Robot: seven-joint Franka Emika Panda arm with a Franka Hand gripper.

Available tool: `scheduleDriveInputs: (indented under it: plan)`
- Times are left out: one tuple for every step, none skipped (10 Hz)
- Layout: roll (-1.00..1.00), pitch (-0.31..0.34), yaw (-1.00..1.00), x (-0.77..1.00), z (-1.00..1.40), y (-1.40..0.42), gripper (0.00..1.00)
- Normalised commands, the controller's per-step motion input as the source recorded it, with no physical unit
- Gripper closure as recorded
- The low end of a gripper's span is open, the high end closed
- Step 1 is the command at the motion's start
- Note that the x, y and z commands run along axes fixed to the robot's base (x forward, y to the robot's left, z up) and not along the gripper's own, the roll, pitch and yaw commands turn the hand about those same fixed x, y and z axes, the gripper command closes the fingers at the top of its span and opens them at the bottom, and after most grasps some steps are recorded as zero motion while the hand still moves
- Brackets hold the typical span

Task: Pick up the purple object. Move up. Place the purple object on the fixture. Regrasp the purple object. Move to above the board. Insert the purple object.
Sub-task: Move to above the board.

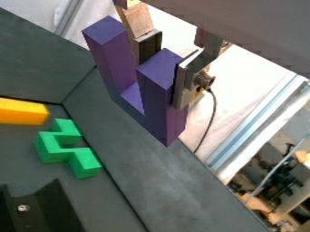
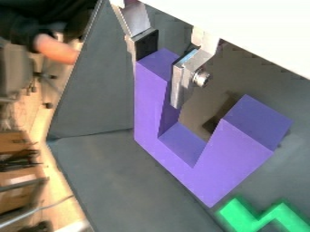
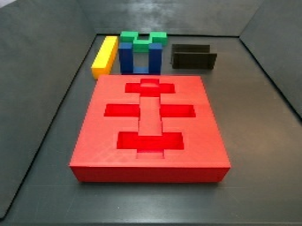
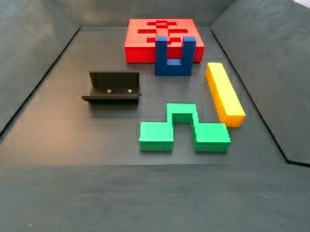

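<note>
Fingers (image 1: 190, 77) clamp one prong of the purple block (image 1: 111, 54). The gripper (image 1: 169, 59) holds it, prob. clear of the floor. We'd carry it level to the fixture (image 1: 27, 210), pass the green block (image 1: 67, 149) w/o clipping it, then lower slowly.

A yellow bar (image 4: 224, 92), green block (image 4: 182, 129) and blue block (image 4: 175, 57) sit on the floor.
</note>
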Motion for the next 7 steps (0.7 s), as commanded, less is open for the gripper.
scheduleDriveInputs:
  plan:
    - [-1.0,0.109,-0.17,-1.24,0.26,-1.4,1.0]
    - [-1.0,0.075,-0.16,-1.36,0.28,-1.4,1.0]
    - [-1.0,0.076,-0.15,-1.39,0.24,-1.4,1.0]
    - [-1.0,0.088,-0.14,-1.39,0.26,-1.4,1.0]
    - [-1.0,0.098,-0.14,-1.39,0.26,-1.4,1.0]
    - [-1.0,0.098,-0.12,-0.61,0.11,-0.57,1.0]
    - [-1.0,0.105,-0.12,-0.38,0.05,-0.32,1.0]
